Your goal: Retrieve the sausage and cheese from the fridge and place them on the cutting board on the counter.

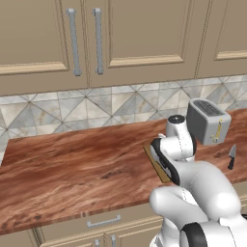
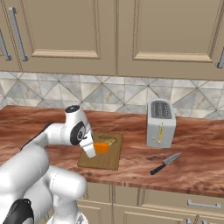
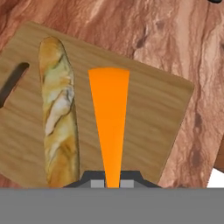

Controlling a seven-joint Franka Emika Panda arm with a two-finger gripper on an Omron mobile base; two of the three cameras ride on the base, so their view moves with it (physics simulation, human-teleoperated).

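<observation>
My gripper (image 3: 112, 183) is shut on the cheese (image 3: 109, 118), a long orange wedge pointing away from the finger tips. It hangs low over the tan cutting board (image 3: 153, 113) on the reddish counter (image 3: 144, 26); I cannot tell if it touches the wood. From the right base view the cheese (image 2: 101, 148) sits at the gripper (image 2: 93, 149) above the cutting board (image 2: 107, 162). In the left base view the arm covers most of the cutting board (image 1: 155, 164). The sausage and the fridge are out of view.
A baguette (image 3: 59, 113) lies on the board's left half beside the cheese. A silver toaster (image 2: 160, 122) stands to the board's right, with a black-handled knife (image 2: 165, 163) in front of it. Beige wall cabinets hang above the tiled backsplash.
</observation>
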